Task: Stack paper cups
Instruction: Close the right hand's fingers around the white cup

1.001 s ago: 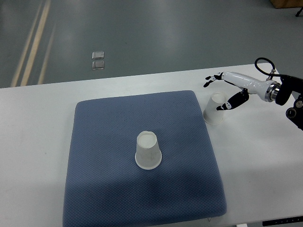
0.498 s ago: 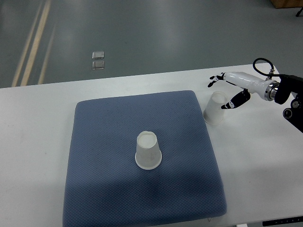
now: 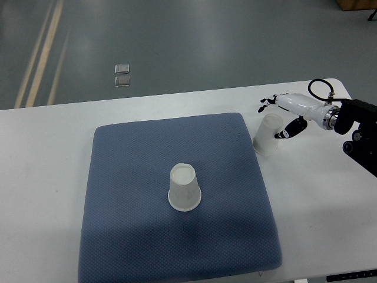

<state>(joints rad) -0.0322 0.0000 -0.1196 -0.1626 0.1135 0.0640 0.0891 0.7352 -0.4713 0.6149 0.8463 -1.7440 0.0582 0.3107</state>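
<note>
One white paper cup (image 3: 184, 188) stands upside down near the middle of the blue mat (image 3: 129, 206). A second white paper cup (image 3: 268, 134) stands upside down on the white table just off the mat's right edge. My right hand (image 3: 279, 117) reaches in from the right, its fingers spread around the top of that second cup: dark fingertips (image 3: 263, 105) behind it and the thumb at its right side. The hand is not closed on the cup. The left arm does not show.
The white table (image 3: 41, 153) carries the mat and extends to both sides. Beyond its far edge lies grey floor with a small clear object (image 3: 122, 75). The right arm's black wrist and cable (image 3: 353, 118) sit at the picture's right edge.
The right arm has moved down a little and turned slightly. The hand stays spread around the cup beside the mat. Neither cup has moved.
</note>
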